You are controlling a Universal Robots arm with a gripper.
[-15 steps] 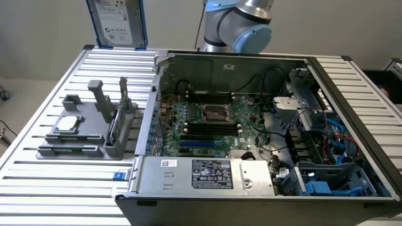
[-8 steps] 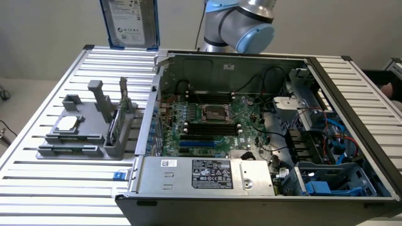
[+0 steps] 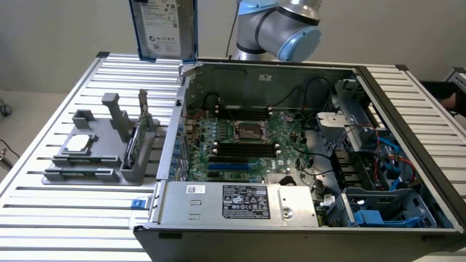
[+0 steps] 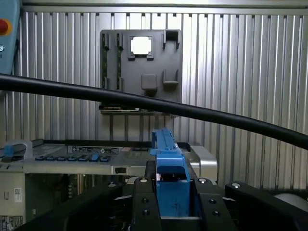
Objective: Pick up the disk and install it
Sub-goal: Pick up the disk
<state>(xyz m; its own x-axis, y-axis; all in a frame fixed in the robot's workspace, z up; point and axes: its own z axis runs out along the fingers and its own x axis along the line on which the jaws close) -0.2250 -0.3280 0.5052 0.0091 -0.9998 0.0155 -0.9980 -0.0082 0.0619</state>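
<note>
The disk (image 3: 163, 27), a silver-grey drive with a white label in a blue carrier, hangs upright high above the back left corner of the open computer case (image 3: 291, 136). In the wrist view its blue carrier edge (image 4: 166, 144) runs out from between my black fingers (image 4: 144, 202). My gripper (image 4: 171, 195) is shut on it, one finger on each side of the carrier. The disk is well above the table and touches nothing else.
A grey fixture tray (image 3: 95, 153) with a small silver chip (image 3: 78, 143) stands on the slatted table at the exterior view's left. A long grey labelled box (image 3: 240, 203) lies along the case's front. A blue-lined bay (image 3: 378, 213) sits at front right. A black cable (image 4: 144, 102) crosses the wrist view.
</note>
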